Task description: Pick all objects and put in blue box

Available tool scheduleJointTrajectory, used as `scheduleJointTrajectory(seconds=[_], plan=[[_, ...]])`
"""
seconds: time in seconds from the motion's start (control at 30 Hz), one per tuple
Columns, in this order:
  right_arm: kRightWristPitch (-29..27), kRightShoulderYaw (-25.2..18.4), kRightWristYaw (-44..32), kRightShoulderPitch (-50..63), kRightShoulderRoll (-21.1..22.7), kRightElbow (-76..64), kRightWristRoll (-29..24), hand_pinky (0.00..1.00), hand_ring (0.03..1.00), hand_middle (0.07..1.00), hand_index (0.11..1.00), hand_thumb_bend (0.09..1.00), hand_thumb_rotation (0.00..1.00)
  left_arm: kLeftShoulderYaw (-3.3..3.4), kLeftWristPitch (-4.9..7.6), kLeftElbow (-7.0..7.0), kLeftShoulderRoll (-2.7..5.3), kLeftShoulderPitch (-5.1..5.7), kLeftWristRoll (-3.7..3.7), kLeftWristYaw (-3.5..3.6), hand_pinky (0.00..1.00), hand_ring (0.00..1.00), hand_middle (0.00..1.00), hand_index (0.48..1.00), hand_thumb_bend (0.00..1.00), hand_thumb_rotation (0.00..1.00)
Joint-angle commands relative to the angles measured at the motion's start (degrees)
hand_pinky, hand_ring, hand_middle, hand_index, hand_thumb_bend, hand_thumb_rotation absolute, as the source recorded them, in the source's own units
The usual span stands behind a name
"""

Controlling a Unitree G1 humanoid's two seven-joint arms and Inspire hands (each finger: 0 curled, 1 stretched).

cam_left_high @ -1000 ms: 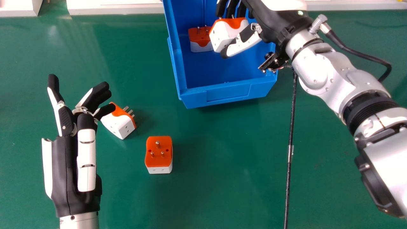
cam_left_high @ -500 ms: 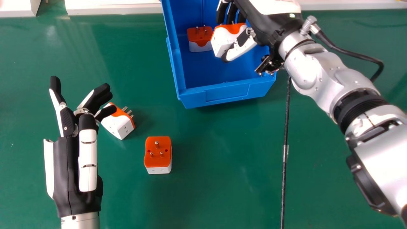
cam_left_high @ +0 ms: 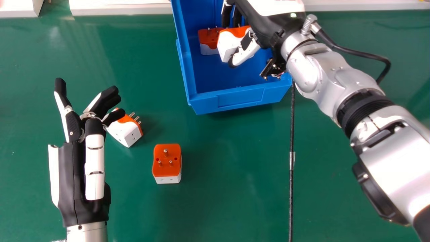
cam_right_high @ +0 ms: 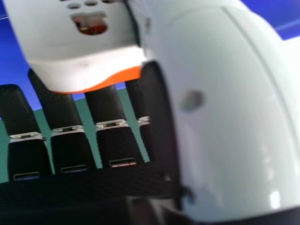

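Over the blue box (cam_left_high: pixel 235 97), my right hand (cam_left_high: pixel 265 30) has its thumb and fingers closed round a white-and-orange plug adapter (cam_left_high: pixel 228 43). In the right hand view that adapter (cam_right_high: pixel 89 51) lies between the thumb and the fingers of my right hand (cam_right_high: pixel 110 108). Another adapter (cam_left_high: pixel 208 40) sits inside the box, partly hidden behind the held one. On the green table, one adapter (cam_left_high: pixel 126 131) lies tilted just beside the fingers of my left hand (cam_left_high: pixel 82 168), which is open and empty. A further adapter (cam_left_high: pixel 167 164) rests with its pins up, right of that hand.
A thin black cable (cam_left_high: pixel 291 188) runs down the table (cam_left_high: pixel 221 201) from beneath the right wrist. White ledges (cam_left_high: pixel 121 8) line the far edge of the table. The right forearm spans the table's right side.
My right hand has moved left across the box with the adapter in it, now overlapping more of the one inside. My left hand has shifted slightly right.
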State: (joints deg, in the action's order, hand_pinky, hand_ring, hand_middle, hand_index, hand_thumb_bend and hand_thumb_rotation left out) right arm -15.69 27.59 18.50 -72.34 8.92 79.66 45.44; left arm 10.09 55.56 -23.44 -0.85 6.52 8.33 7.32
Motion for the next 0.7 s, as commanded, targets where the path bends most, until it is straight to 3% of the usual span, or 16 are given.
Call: scheduleJointTrajectory(seconds=[0.0,0.13,0.27,0.43,0.47,0.53,0.6,0.67], plan=[[1.67,-0.37,1.54,-8.17,0.84,-1.09,-0.42,0.40,0.414,0.503,0.503,0.519,0.00,-0.31,1.60,1.34,0.41,0.11,-1.07,-0.43,0.75,0.82,0.82,0.775,0.45,0.89],[2.33,0.04,1.31,-7.50,0.16,-0.84,-0.33,0.41,0.422,0.506,0.495,0.519,0.00,-0.37,1.85,1.67,0.70,0.26,-1.41,-0.74,0.75,0.82,0.82,0.774,0.48,0.89],[3.01,-0.10,0.61,-7.18,0.24,-0.70,-0.60,0.42,0.429,0.509,0.487,0.520,0.00,-0.52,2.15,1.12,0.87,0.19,-1.68,-1.00,0.75,0.81,0.82,0.774,0.48,0.89],[2.97,-1.69,-1.29,-7.00,0.10,-0.71,-2.30,0.42,0.410,0.511,0.525,0.516,0.00,-0.88,1.50,1.39,0.44,0.53,-0.72,-0.59,0.74,0.82,0.82,0.766,0.47,0.89],[2.86,-2.09,-1.85,-6.99,0.05,-0.74,-2.70,0.41,0.425,0.504,0.592,0.523,0.00,-0.95,1.29,1.45,0.41,0.58,-0.63,-0.57,0.75,0.82,0.82,0.762,0.47,0.89],[2.71,-3.15,-3.49,-6.99,-0.08,-0.82,-3.77,0.50,0.587,0.661,0.701,0.797,0.05,-1.09,0.93,1.57,0.39,0.66,-0.60,-0.63,0.75,0.83,0.82,0.754,0.48,0.89],[2.75,-3.78,-5.15,-7.03,-0.14,-0.87,-4.78,0.58,0.706,0.764,0.766,0.927,0.08,-1.18,0.65,1.96,0.31,0.71,-0.62,-0.70,0.76,0.83,0.82,0.750,0.49,0.90],[2.94,-4.09,-6.60,-7.12,-0.18,-0.90,-5.06,0.60,0.764,0.821,0.806,0.981,0.14,-1.19,0.58,2.15,0.17,0.73,-0.52,-0.65,0.76,0.83,0.82,0.748,0.49,0.90]])
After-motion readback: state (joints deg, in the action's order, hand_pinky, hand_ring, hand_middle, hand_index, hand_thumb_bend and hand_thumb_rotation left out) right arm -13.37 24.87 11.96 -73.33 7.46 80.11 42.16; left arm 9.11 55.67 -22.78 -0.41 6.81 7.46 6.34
